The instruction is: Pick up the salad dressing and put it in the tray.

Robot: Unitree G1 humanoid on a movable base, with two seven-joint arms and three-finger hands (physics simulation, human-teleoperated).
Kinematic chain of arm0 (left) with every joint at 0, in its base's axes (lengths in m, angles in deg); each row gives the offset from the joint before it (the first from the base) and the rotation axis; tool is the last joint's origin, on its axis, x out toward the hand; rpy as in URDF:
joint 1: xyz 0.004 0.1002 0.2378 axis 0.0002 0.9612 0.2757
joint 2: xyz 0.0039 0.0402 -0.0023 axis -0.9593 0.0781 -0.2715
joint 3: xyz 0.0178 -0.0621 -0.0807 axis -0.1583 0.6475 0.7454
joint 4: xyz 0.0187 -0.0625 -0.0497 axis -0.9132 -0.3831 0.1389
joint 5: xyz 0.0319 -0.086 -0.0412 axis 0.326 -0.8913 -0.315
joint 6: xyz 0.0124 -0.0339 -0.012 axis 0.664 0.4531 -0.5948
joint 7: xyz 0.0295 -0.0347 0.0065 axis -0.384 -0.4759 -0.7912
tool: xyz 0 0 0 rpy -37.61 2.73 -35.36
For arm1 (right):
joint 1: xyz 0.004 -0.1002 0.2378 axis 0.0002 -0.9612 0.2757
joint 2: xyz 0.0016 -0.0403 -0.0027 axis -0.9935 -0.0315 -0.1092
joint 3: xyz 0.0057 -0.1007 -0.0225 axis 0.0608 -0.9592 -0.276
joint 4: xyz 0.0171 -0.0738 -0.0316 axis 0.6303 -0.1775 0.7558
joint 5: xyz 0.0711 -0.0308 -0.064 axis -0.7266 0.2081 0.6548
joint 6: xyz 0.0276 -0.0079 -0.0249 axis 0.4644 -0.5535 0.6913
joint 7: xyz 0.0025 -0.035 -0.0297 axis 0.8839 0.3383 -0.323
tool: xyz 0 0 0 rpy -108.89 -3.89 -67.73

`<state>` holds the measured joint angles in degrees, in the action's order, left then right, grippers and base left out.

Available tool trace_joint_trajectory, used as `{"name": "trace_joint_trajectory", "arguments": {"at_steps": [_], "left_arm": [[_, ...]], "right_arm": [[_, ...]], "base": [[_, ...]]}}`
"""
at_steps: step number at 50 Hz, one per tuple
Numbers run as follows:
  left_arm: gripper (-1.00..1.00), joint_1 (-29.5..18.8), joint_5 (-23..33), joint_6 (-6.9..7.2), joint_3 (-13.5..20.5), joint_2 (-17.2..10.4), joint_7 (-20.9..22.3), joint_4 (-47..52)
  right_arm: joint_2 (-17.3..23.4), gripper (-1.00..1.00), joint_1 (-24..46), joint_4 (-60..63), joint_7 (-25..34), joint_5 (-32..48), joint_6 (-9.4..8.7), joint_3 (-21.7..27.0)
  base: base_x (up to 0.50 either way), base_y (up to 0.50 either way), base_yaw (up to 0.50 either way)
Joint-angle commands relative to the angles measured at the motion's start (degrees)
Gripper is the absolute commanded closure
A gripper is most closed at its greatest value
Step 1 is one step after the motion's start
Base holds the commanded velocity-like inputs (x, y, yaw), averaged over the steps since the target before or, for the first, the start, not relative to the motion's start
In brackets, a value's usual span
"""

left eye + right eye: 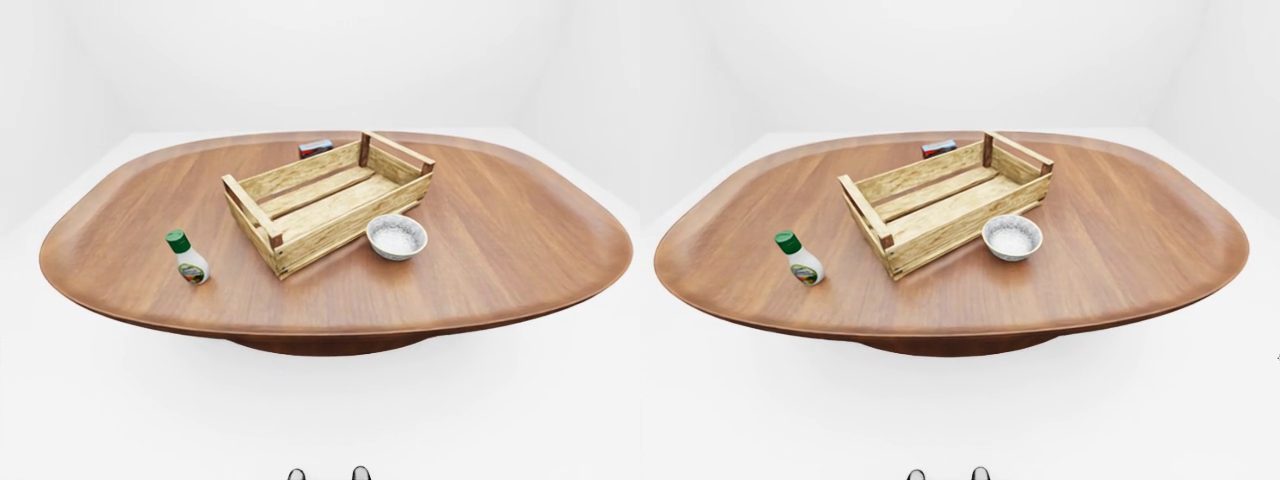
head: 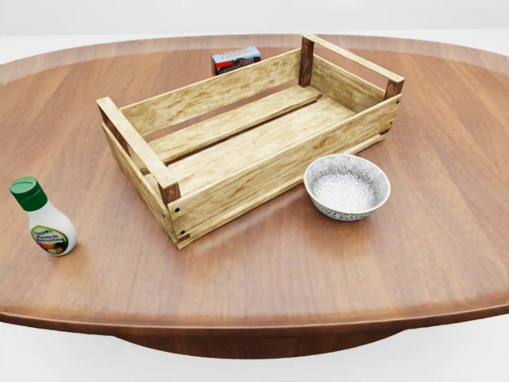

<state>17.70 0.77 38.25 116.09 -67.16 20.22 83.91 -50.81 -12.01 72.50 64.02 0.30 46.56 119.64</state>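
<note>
The salad dressing (image 2: 44,218), a small white bottle with a green cap and a coloured label, stands upright on the brown oval table (image 2: 262,263) at the left of the head view. The tray (image 2: 248,127), an empty slatted wooden crate, lies at an angle in the middle of the table, to the right of the bottle. Neither hand shows in any view.
A grey patterned bowl (image 2: 347,186) sits just below the crate's right end. A small red and blue box (image 2: 236,59) lies above the crate near the table's top edge. White floor surrounds the table. The robot's feet (image 1: 325,474) peek in at the bottom of the eye views.
</note>
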Motion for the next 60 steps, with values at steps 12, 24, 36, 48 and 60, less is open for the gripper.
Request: {"name": "trace_joint_trajectory", "arguments": {"at_steps": [12, 24, 36, 48, 60], "left_arm": [[-1.00, -0.19, 0.09, 0.00, 0.08, -1.05, 0.93, -5.15], [-1.00, 0.51, -0.04, 0.00, -0.09, -0.98, 1.23, -6.27], [-1.00, 0.61, 0.87, 0.00, -1.13, -0.30, 1.59, -7.30], [-1.00, 0.62, 0.55, 0.00, -0.34, -0.06, 0.87, -4.21], [-1.00, 0.39, 0.16, 0.00, 0.22, -0.13, 0.16, -1.70]], "right_arm": [[-0.62, -1.00, 3.41, 2.51, 3.80, 18.65, 0.00, -5.38], [-2.32, -1.00, 2.76, -1.49, 5.02, 20.66, 0.00, -6.78], [-2.99, -1.00, 2.82, 0.54, 7.96, 15.67, 0.00, -5.82], [-3.15, -1.00, 1.50, 0.50, 8.33, 5.49, 0.00, -3.32], [-1.70, -1.00, 1.51, 3.82, 4.85, -3.25, 0.00, -0.59]], "base": [[0.29, 0.48, 0.00], [0.23, 0.50, 0.00], [0.25, 0.49, 0.00], [0.49, 0.13, 0.00], [0.50, 0.00, 0.00]]}}
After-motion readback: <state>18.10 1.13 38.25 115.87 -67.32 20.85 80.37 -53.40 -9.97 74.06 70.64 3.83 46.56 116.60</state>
